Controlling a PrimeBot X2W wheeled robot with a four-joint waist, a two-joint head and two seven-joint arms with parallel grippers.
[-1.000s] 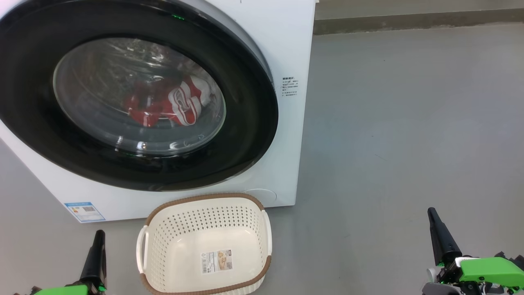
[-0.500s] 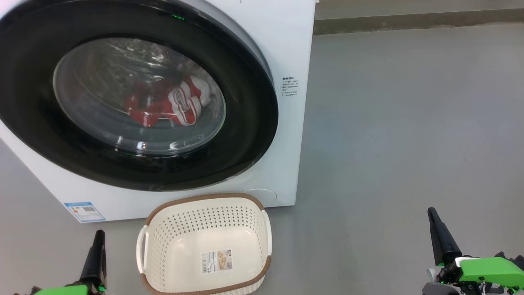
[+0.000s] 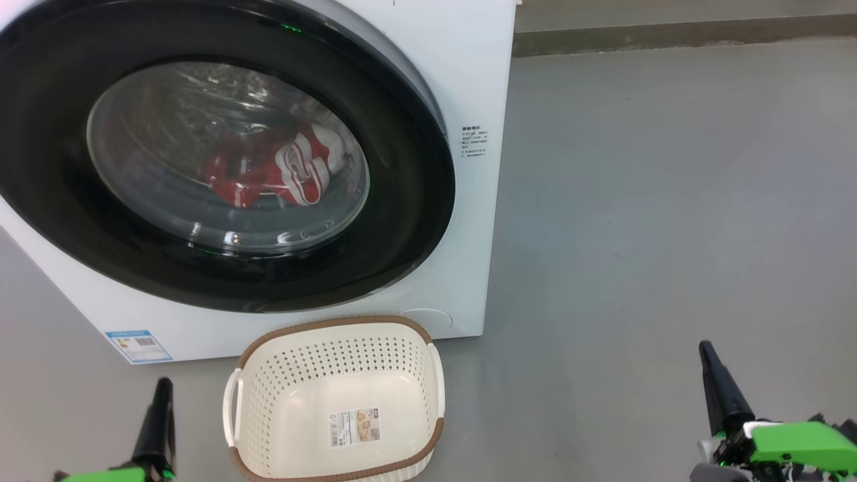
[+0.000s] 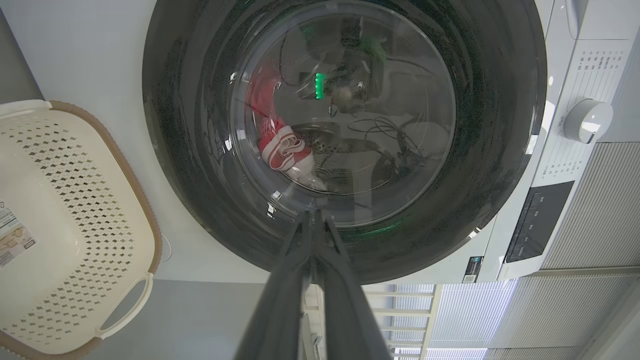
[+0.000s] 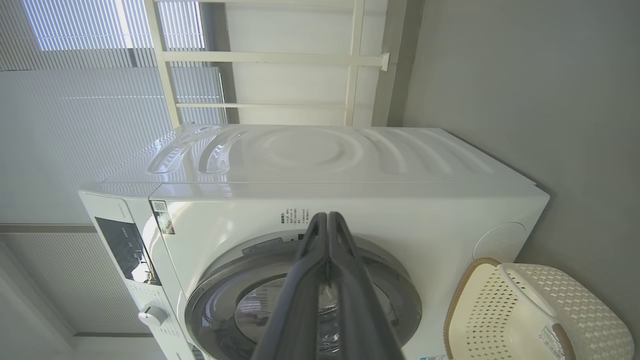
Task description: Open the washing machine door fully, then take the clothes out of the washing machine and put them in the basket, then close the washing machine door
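Note:
The white washing machine [image 3: 469, 80] stands ahead with its round black-rimmed door [image 3: 402, 221] lying closed against the front. Through the glass I see the red and white clothes [image 3: 288, 171] in the drum, also visible as clothes [image 4: 280, 145] in the left wrist view. The cream basket [image 3: 335, 335] with a brown rim sits on the floor just in front of the machine, holding nothing but its paper label. My left gripper [image 3: 163, 383] is low at the left, shut and holding nothing. My right gripper [image 3: 704, 346] is low at the right, well clear of the machine, shut and holding nothing.
Bare grey floor [image 3: 669, 201] stretches to the right of the machine up to a wall base [image 3: 669, 33]. The machine's control panel and dial [image 4: 587, 120] sit at its top. A white frame and blinds [image 5: 260, 60] stand behind the machine.
Both grippers sit very slightly lower in the head view than before; the door, clothes and basket are as they were.

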